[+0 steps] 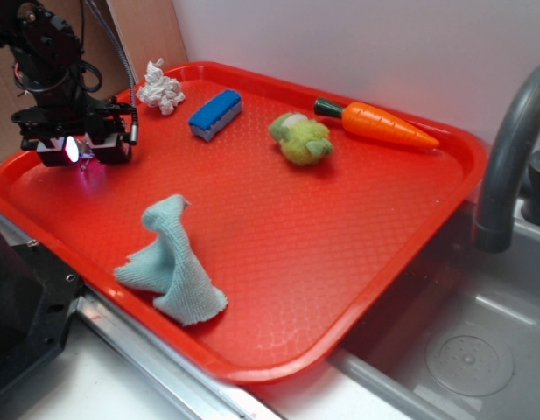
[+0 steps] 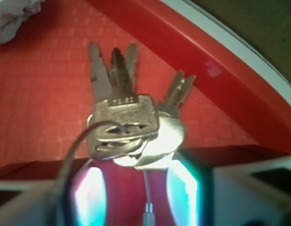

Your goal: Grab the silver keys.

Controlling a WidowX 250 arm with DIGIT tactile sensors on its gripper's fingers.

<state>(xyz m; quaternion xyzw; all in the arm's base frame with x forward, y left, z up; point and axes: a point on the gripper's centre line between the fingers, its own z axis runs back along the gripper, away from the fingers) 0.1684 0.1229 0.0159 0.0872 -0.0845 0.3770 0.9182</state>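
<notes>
The silver keys (image 2: pixel 126 122) are a bunch of grey metal keys on a ring, lying on the red tray (image 2: pixel 41 94) with their blades pointing away. Their heads sit right at my fingertips. A thin wire cable (image 2: pixel 146 193) runs from the ring back between my fingers. My gripper (image 2: pixel 136 174) is open, with one glowing finger (image 2: pixel 88 193) on each side of the cable. In the exterior view my gripper (image 1: pixel 81 156) is low over the tray's far left corner and hides the keys.
On the tray (image 1: pixel 340 262) are a crumpled white paper ball (image 1: pixel 160 87), a blue sponge (image 1: pixel 215 114), a green plush toy (image 1: pixel 302 138), a plastic carrot (image 1: pixel 383 124) and a teal cloth (image 1: pixel 173 262). The tray's raised rim (image 2: pixel 206 66) runs just beyond the keys. A grey faucet (image 1: pixel 515 149) and sink are at right.
</notes>
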